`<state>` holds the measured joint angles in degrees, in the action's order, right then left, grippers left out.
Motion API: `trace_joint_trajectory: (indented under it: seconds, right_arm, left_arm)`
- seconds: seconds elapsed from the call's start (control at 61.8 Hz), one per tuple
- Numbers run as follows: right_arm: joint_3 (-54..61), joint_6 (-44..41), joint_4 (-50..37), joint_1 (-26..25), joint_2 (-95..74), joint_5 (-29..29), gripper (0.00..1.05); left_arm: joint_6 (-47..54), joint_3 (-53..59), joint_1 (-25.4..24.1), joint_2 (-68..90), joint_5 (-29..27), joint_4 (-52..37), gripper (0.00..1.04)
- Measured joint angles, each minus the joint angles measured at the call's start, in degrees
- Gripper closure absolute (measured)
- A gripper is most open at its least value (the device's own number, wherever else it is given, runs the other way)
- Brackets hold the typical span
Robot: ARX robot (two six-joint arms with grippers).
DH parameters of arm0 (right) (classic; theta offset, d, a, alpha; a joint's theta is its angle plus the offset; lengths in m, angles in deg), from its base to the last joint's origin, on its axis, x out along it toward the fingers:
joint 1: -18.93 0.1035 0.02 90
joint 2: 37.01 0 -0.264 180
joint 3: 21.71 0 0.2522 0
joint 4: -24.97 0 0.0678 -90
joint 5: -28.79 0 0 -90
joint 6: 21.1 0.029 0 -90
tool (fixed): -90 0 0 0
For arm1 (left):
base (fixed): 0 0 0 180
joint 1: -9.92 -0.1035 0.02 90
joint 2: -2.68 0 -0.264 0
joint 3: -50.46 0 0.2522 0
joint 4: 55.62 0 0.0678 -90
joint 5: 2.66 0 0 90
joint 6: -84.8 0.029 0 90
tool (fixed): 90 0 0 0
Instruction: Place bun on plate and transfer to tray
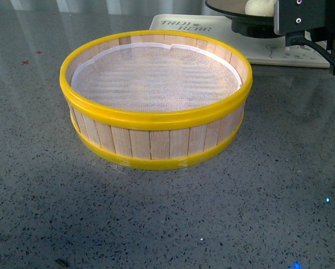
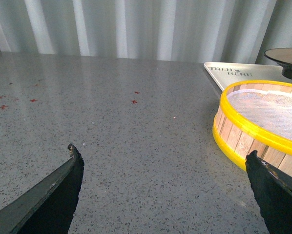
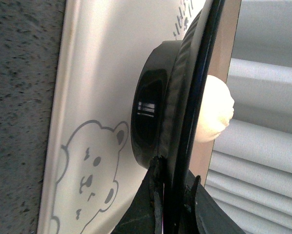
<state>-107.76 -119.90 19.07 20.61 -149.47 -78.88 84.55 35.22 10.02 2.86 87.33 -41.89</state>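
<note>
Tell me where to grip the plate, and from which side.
Grip the plate by its thin rim, coming in from the side, one finger above and one below, as the right end effector does. It is wide and shallow, its foot lifts the rim, and the bun sits mid-plate.

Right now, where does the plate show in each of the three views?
Front view: the plate sits at the top right, partly behind the right arm.
Left wrist view: the plate lies beyond the steamer basket, cut by the picture's edge.
Right wrist view: the plate is edge-on in the middle, clamped by the right gripper.
Shared landmark: the tray with printed lettering beneath it; the bun lies on the plate.
</note>
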Motion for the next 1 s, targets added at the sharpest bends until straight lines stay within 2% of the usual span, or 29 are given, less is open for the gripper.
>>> trace_joint_trajectory:
  seconds: [0.259, 0.712, 1.003]
  right_arm:
    - [-4.26, 3.26, 1.03, -0.26, -2.36, -2.6, 1.02]
    - [-5.07, 3.98, 4.83, -0.31, -4.24, -2.6, 1.02]
    - [-3.58, 3.61, 2.82, -0.31, -4.48, -2.67, 1.02]
  left_arm:
    - [0.0, 0.0, 0.0, 0.0, 0.0, 0.0, 0.07]
    - [0.0, 0.0, 0.0, 0.0, 0.0, 0.0, 0.07]
    - [0.0, 0.0, 0.0, 0.0, 0.0, 0.0, 0.07]
